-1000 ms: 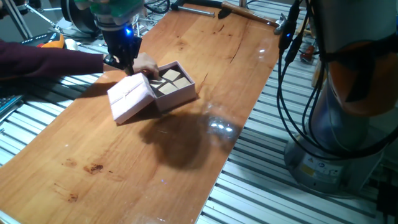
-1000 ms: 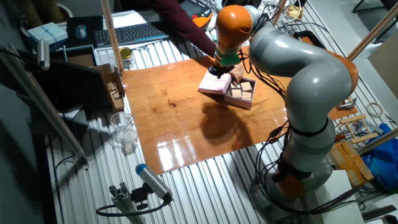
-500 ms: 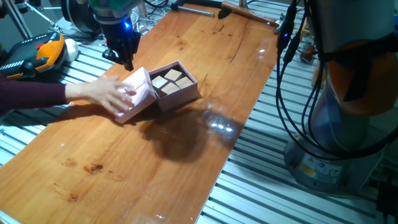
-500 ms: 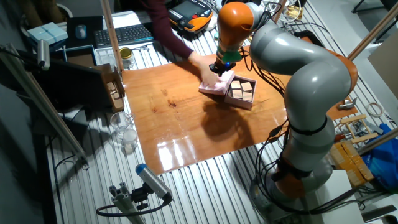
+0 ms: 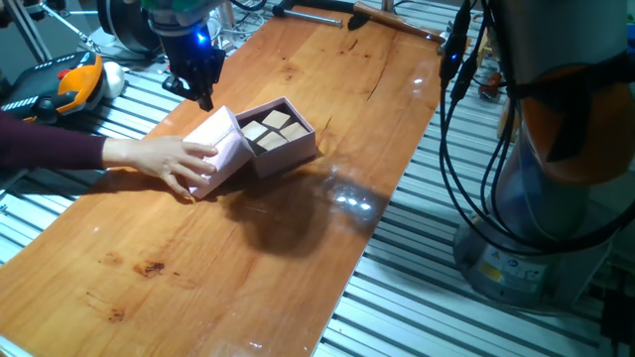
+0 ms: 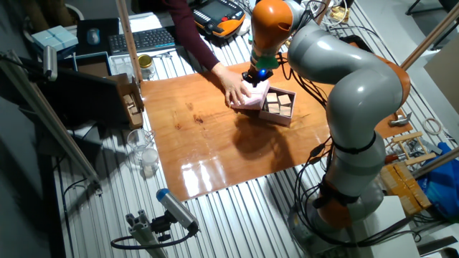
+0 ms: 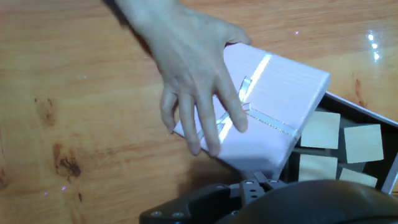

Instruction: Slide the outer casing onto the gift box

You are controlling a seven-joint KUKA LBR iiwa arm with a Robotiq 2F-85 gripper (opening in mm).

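Note:
The outer casing [image 5: 224, 149] is a pale pink cover. It lies tilted, with its right edge leaning on the gift box [image 5: 283, 136], a pink tray showing beige blocks. A person's hand [image 5: 171, 162] rests on the casing's left side. My gripper [image 5: 204, 97] hangs just above the casing's far edge, apart from it and holding nothing. Its fingers look dark and close together, with no gap between them. The other fixed view shows the gripper [image 6: 255, 77], casing [image 6: 254, 98] and gift box [image 6: 280, 106]. The hand view shows the ribboned casing [image 7: 280, 102], the tray's blocks [image 7: 341, 143] and the hand [image 7: 186, 68].
The person's arm in a dark red sleeve [image 5: 45, 151] reaches in from the left edge. An orange-black handset [image 5: 62, 84] lies at the far left. The robot's base and cables [image 5: 536, 149] stand to the right of the wooden table [image 5: 258, 268]. A keyboard [image 6: 147, 39] lies behind the table.
My gripper has barely moved and is still shut on nothing. The person's hand moved from the casing's top edge onto its left side. The casing now leans steeper against the box.

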